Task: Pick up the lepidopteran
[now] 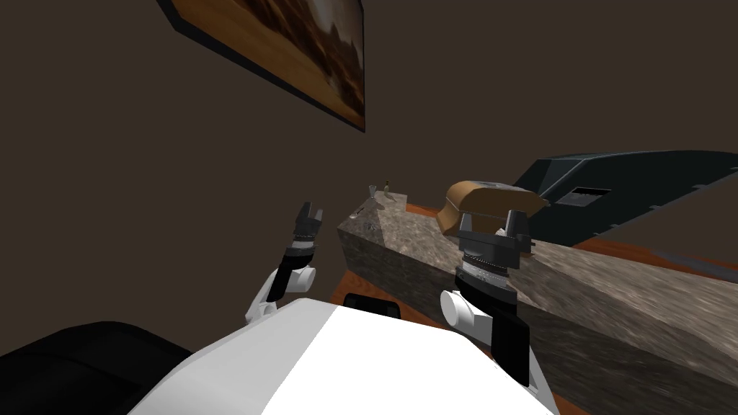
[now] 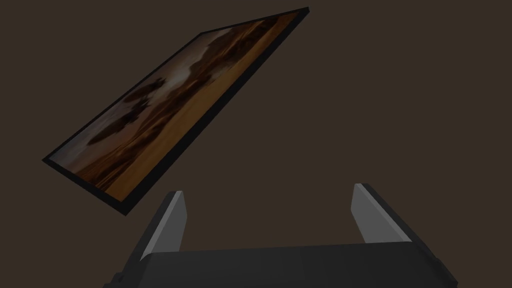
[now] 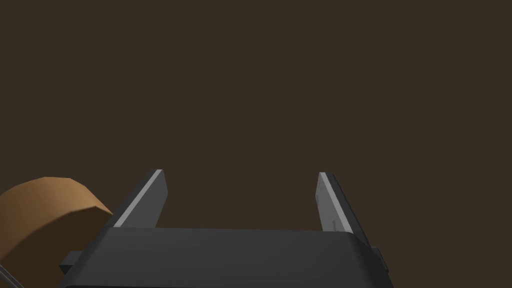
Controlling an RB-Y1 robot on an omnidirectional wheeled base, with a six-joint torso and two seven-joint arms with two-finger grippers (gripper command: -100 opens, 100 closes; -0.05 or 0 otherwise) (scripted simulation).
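Grey blades of the right claw point(image 1: 492, 216) stand wide apart with nothing between them, raised over the near part of the desk point(image 1: 612, 288), a long block with a mottled stone top. Close beside that claw sits a brown box with a rounded lid point(image 1: 490, 198); I cannot tell whether the two touch. The left claw point(image 1: 310, 209) hangs off to the left, past the desk's end, just as wide and just as empty.

Farther along, at the desk's far end, a pair of tiny upright things stands on the top, too small to name. I cannot make out the lepidopteran in view. Beyond the desk a dark blue-grey bulk point(image 1: 620, 180) rises on the right.

By my judgement the step in hand is the approach, with no grasp begun. The next move calls for turning right, toward the desk's near right part, aiming a claw down at the top, and lowering it gently.
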